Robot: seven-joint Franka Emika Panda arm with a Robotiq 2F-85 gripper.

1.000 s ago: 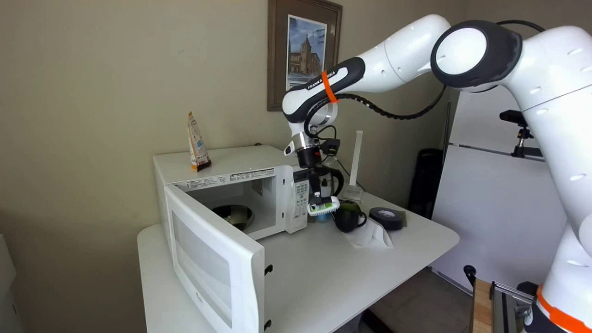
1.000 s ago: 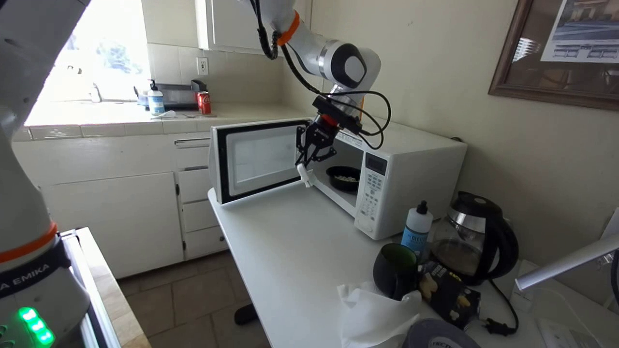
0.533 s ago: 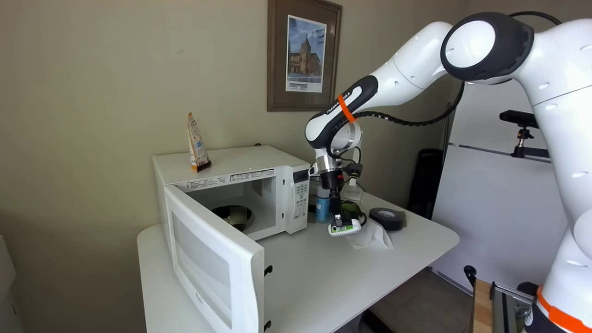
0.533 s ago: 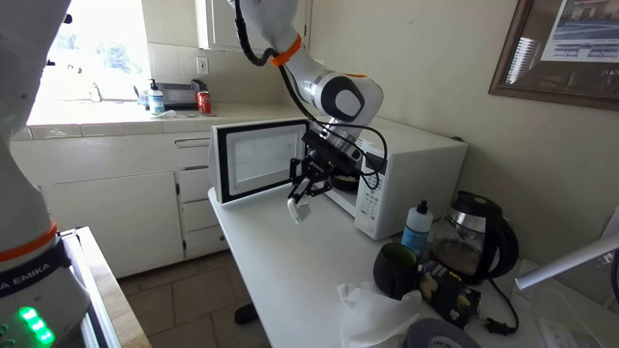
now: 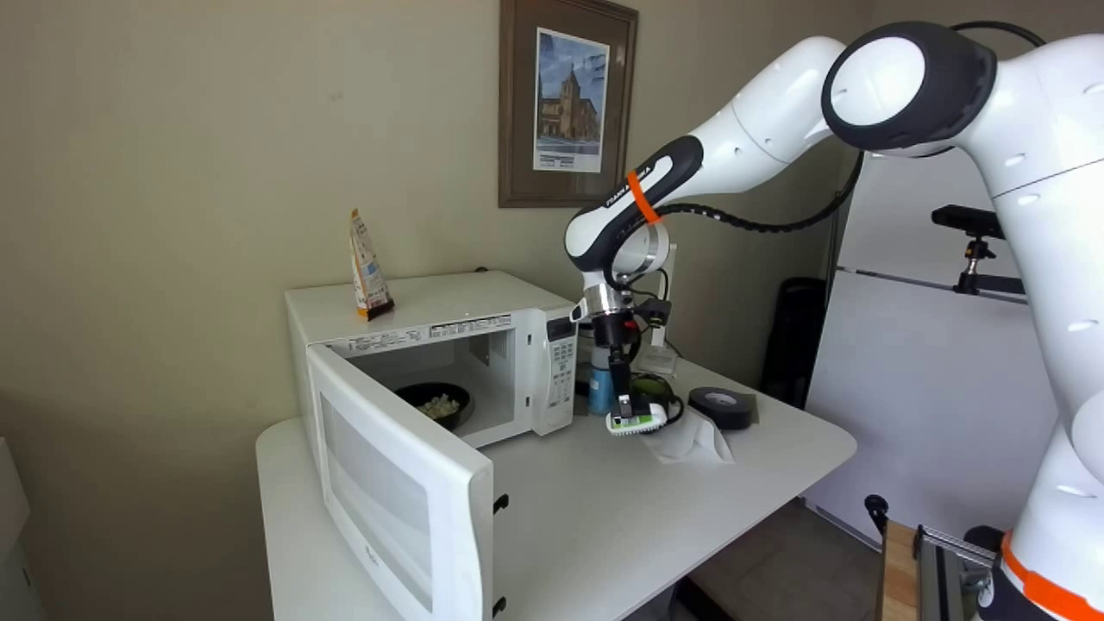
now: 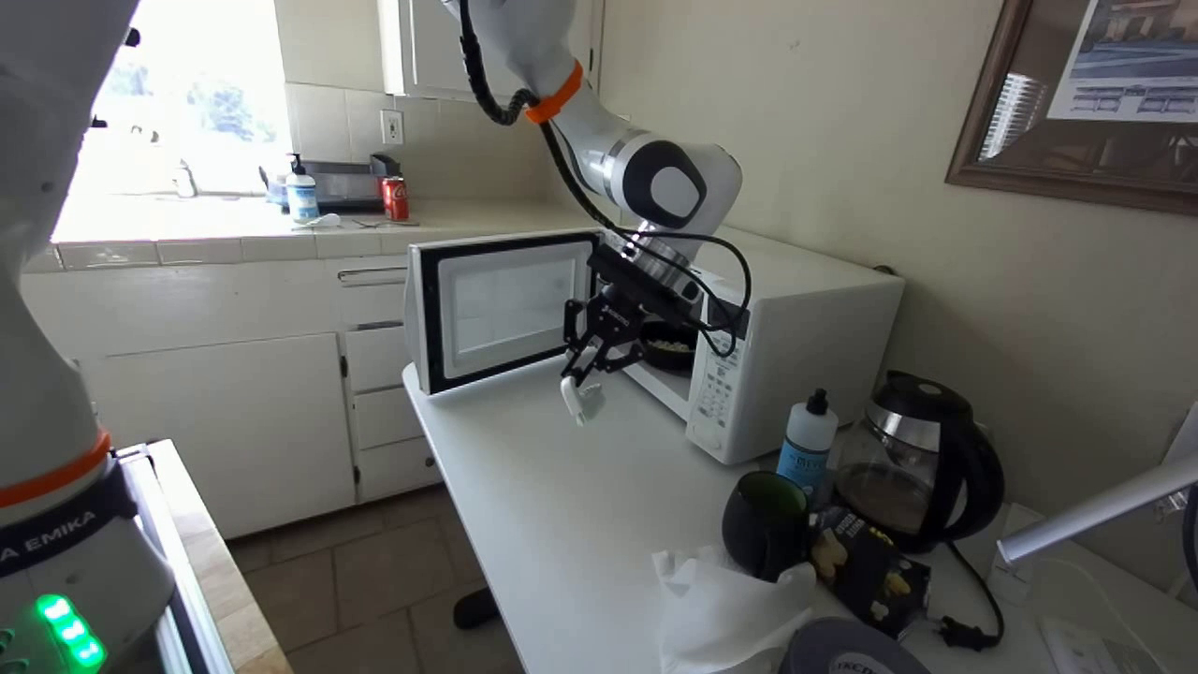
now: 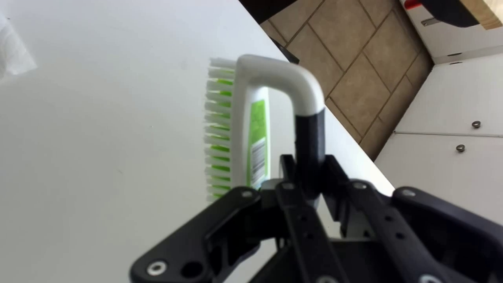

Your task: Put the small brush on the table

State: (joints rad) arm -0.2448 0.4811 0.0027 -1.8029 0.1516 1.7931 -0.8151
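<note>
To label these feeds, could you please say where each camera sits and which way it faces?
In an exterior view: near the tape roll, facing the counter; arm, gripper, base show.
In an exterior view: near the microwave door, facing the framed picture; arm, gripper, base show.
Wrist view: wrist-mounted, facing the small brush and table; gripper shows.
Both exterior views share the microwave and small brush.

I am working in a kitchen, microwave (image 6: 810, 346) standing open, refrigerator (image 5: 914, 371) standing nearby, white cabinets (image 6: 220, 426) sitting under a tiled counter (image 6: 199, 252)
</note>
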